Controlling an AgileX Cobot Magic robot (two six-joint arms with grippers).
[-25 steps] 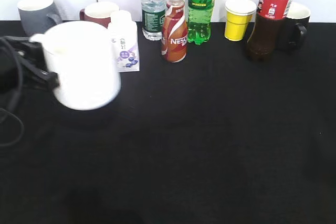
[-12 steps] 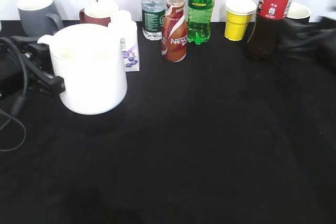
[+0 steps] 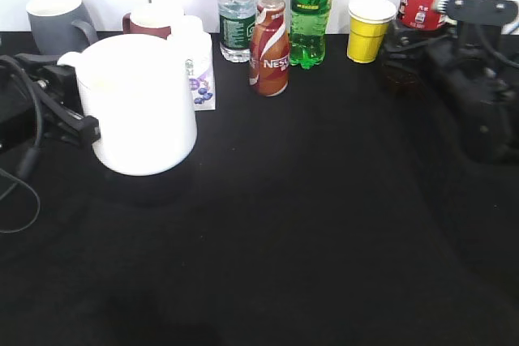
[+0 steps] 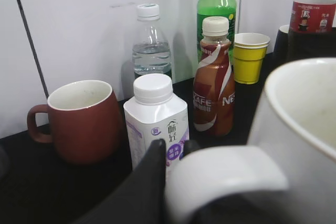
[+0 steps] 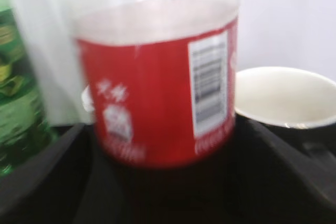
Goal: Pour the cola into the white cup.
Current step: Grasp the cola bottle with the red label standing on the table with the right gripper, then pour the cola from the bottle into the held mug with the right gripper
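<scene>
Cola: we see the cola upright at back right, its long axis vertical, between our right gripper's jaws; whether they clench, we cannot tell.
Cup: the left gripper grasps the white cup's handle, well left.
Materials: clear smooth plastic; glossy ceramic.

Lab bench: black table, white wall panels.

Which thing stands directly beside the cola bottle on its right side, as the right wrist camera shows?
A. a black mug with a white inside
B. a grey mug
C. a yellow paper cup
A: the black mug sits just right of the cola bottle.
</scene>
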